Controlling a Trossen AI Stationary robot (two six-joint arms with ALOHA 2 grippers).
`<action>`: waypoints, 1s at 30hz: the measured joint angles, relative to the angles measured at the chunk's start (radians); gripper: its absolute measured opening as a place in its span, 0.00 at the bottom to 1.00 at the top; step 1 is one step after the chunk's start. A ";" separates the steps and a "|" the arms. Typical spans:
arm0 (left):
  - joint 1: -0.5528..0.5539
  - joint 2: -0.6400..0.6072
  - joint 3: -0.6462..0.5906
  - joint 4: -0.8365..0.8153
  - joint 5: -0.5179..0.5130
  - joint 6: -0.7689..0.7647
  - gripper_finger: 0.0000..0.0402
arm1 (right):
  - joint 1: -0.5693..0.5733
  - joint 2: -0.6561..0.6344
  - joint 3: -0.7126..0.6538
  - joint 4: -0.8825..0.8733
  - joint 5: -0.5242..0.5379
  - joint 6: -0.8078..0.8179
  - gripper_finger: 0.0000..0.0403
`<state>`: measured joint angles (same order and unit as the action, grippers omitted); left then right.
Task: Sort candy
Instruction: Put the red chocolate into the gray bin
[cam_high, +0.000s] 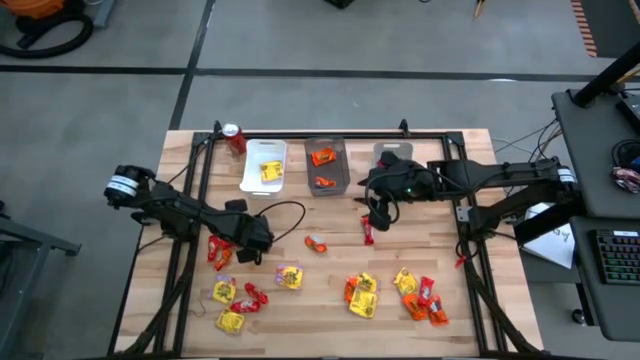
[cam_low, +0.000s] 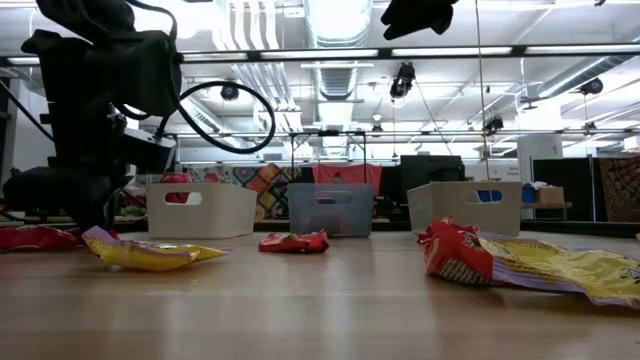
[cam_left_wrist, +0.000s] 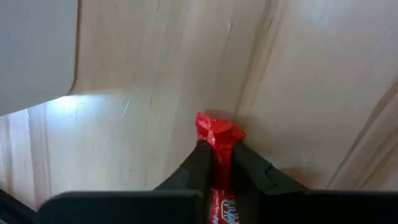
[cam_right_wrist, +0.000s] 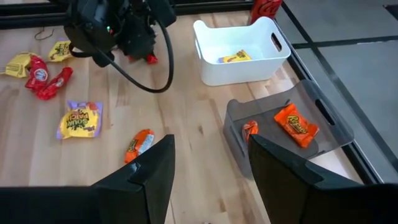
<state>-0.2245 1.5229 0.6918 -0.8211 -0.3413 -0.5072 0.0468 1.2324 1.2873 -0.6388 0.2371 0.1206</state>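
On the left half of the wooden table (cam_high: 330, 300), the left gripper (cam_left_wrist: 217, 163) pinches a red candy packet (cam_left_wrist: 216, 134) between its dark fingers (cam_left_wrist: 194, 167), clamped on the wrapper just above the boards. Only the left wrist view shows this grasp up close; from overhead the arm's body hides the packet, and the low view shows just the arm's dark bulk at far left. The right gripper (cam_right_wrist: 208, 163) hangs above the table's middle, near the bins, fingers partly open and holding nothing.

The overhead view alone shows the full spread: loose candy (cam_high: 362, 296) in yellow, orange and red scattered along the near edge, one red piece (cam_high: 368, 233) lying below the right gripper. At the far edge stand a white bin (cam_high: 262, 165) holding one yellow packet, a clear bin (cam_high: 326, 166) with two orange ones, and a grey bin (cam_high: 392, 152). A red soda can (cam_high: 235, 137) stands to the left of the white bin.

The right wrist view brings out lettering: "Reese's" on an orange packet (cam_right_wrist: 296, 124) in the clear bin, and what looks like "Sour Patch" on a yellow packet (cam_right_wrist: 79, 119).
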 joint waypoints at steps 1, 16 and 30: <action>0.000 -0.001 0.000 0.000 0.000 0.000 0.03 | 0.002 0.000 0.000 0.000 0.000 0.001 0.48; -0.010 -0.248 0.051 0.217 -0.020 0.167 0.03 | 0.073 0.000 -0.068 0.063 -0.001 -0.007 0.48; -0.010 -0.330 0.050 0.921 -0.025 0.516 0.03 | 0.121 0.055 -0.476 0.870 0.000 -0.101 0.48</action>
<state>-0.2348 1.1932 0.7417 0.1002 -0.3668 0.0090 0.1680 1.2870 0.8108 0.2315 0.2372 0.0201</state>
